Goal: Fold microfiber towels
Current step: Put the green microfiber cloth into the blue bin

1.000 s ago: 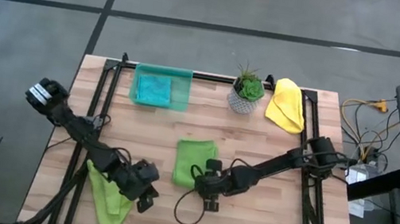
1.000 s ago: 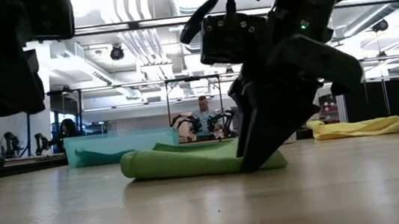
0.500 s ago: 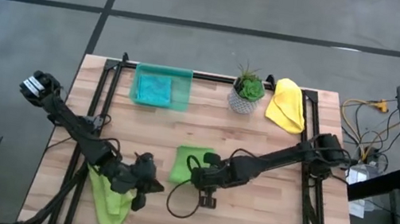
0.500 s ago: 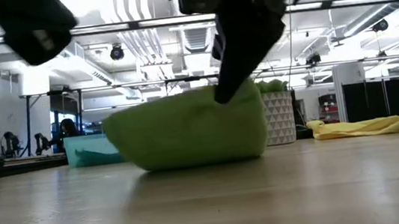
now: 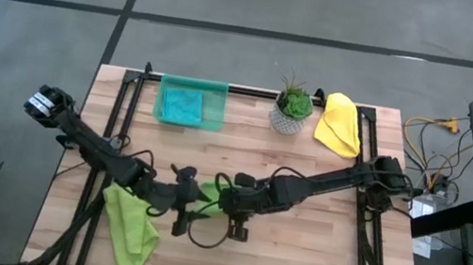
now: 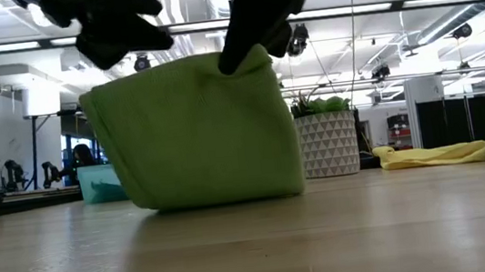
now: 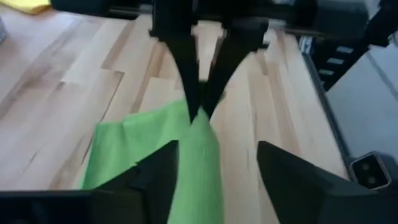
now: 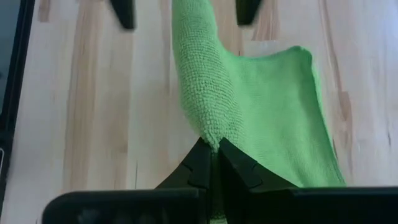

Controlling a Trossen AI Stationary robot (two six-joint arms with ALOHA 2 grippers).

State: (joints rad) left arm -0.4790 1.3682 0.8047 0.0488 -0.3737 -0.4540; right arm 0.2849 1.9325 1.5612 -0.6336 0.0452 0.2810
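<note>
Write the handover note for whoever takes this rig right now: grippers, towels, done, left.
Right gripper: shut on the centre lime green towel, lifting one edge at mid-table.
Left gripper: open, fingers either side of that raised edge, not gripping.
Second lime green towel: loose at the front left.
Teal towel: in the green tray.
Yellow towel: crumpled at the back right, beside the potted plant.
Done: none clearly finished. Left: fold this one, then the others.

the lifted towel (image 6: 196, 132) is lime green with a fine nubby weave, and a second lime green towel (image 5: 128, 230) matches it. the yellow towel (image 5: 340, 123) is plain. a teal towel (image 5: 181, 105) lies in a see-through green tray (image 5: 213, 110). the plant pot (image 6: 328, 145) is white with a grey triangle pattern. the table (image 5: 293, 256) is pale striped wood.
</note>
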